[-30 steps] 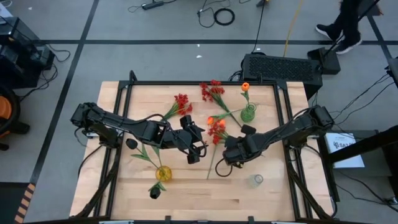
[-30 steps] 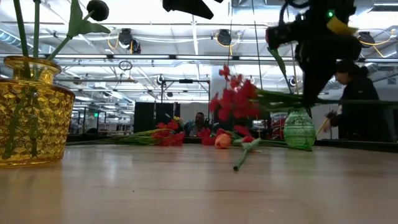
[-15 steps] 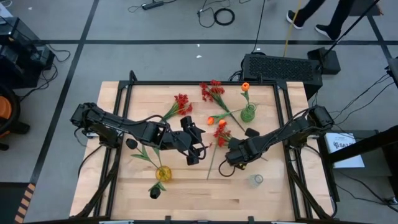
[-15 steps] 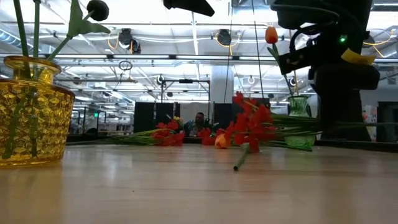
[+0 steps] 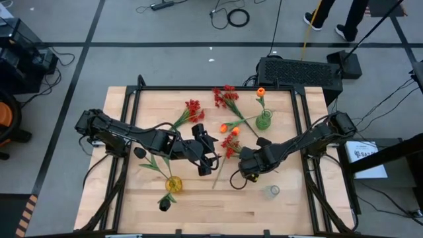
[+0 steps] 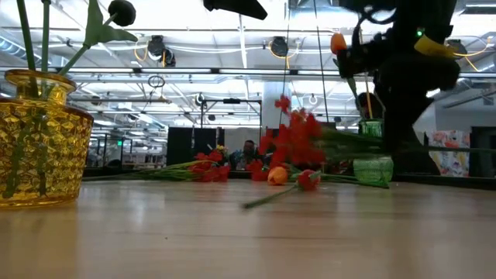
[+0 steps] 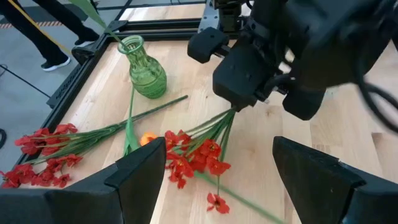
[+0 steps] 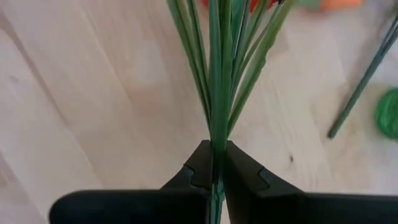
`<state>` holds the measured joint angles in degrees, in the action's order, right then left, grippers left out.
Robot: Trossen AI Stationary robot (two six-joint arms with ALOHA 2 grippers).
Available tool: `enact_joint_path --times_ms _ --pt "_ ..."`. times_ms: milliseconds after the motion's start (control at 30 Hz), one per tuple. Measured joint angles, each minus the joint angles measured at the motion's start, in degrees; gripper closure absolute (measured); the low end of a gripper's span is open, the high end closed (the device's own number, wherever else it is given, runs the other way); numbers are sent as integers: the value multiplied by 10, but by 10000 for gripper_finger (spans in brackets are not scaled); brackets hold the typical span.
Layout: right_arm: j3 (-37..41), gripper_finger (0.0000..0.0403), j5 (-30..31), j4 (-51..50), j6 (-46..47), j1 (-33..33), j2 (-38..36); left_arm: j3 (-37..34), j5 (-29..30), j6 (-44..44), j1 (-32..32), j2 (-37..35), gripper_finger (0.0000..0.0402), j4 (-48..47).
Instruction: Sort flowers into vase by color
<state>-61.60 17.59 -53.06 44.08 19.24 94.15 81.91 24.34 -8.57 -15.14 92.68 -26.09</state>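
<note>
My right gripper (image 5: pixel 242 160) is shut on the green stems of a bushy red flower cluster (image 5: pixel 231 141), left of the green vase (image 5: pixel 264 121). That vase holds one orange bloom (image 5: pixel 261 92). My left gripper (image 5: pixel 207 158) hangs open just left of the cluster, touching nothing. Two more red clusters (image 5: pixel 193 109) (image 5: pixel 225 96) and two orange tulips (image 5: pixel 225 127) lie flat on the table. The yellow vase (image 5: pixel 174 184) holds black blooms (image 5: pixel 140 152). A small clear vase (image 5: pixel 273 191) stands near the right front. My right gripper pinches the red cluster's bundled stems (image 8: pixel 215 138) between its two fingers, where the stems gather into one stalk. The fingers come steeply from above and lie across the stalk. The blooms (image 7: pixel 189 158) fan out toward the table's left, held above the tabletop.
A long loose green stem (image 5: pixel 220 173) lies on the table under the held cluster, running toward the near edge. A black box (image 5: pixel 299 73) sits at the far right edge. Bare wood lies along the near edge between the yellow and clear vases.
My right gripper has tipped and rolled a little with the red cluster. The cluster dipped toward the table and has come up again. The near end of the loose stem on the table has swung toward the left edge.
</note>
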Motion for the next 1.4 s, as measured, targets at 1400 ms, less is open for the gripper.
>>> enact_joint_path --times_ms 1400 --pt "150 390 187 800 -439 79 -253 1 18 90 -70 -36 100 182"
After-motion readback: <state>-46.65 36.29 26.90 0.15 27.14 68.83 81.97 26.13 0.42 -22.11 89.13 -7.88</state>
